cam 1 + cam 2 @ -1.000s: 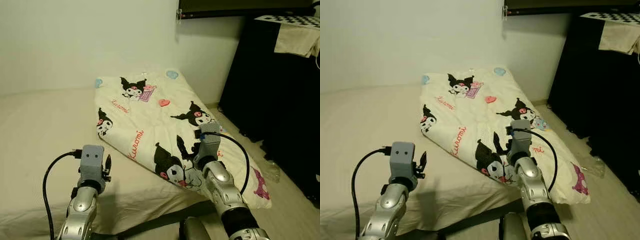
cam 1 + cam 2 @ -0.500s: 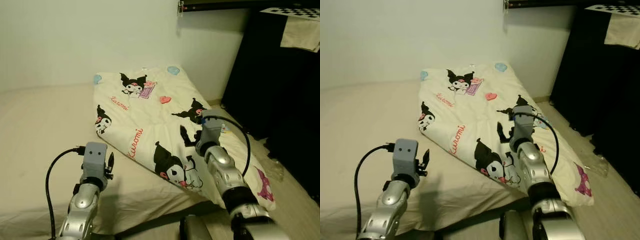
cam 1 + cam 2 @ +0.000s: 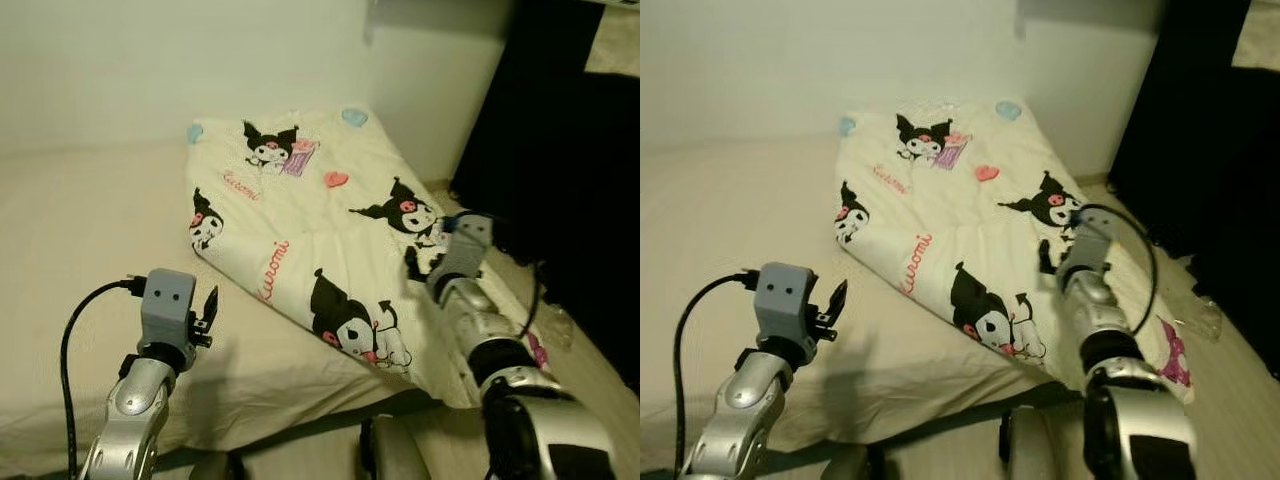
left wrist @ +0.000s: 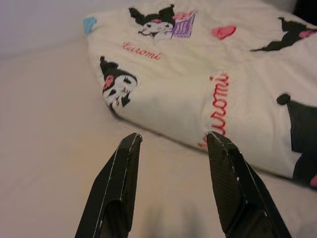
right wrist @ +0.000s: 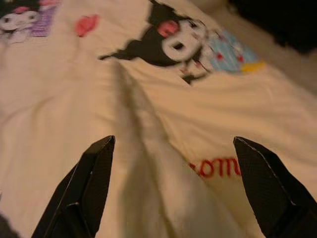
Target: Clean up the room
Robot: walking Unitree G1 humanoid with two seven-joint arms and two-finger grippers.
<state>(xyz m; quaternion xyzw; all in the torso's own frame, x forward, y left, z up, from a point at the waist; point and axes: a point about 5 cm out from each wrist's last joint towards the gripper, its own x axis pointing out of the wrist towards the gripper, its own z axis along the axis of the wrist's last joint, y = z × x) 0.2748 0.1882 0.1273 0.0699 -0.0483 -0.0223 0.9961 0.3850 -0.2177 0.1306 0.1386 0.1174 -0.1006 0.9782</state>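
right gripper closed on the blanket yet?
No. The right gripper has its fingers spread wide above the blanket, nothing pinched between them.

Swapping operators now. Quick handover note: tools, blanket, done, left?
Left tool: open, empty, hovering over the beige bed sheet just short of the blanket's near edge.
Right tool: open wide, empty, over the blanket's right side, a raised fold between its fingers.
Cream cartoon-print blanket: lying roughly folded on the bed, its right part draping over the bed's edge toward the floor.
Done: nothing gripped or tidied yet, as far as the views show.
Left: probably grip the blanket with both tools and straighten or fold it.
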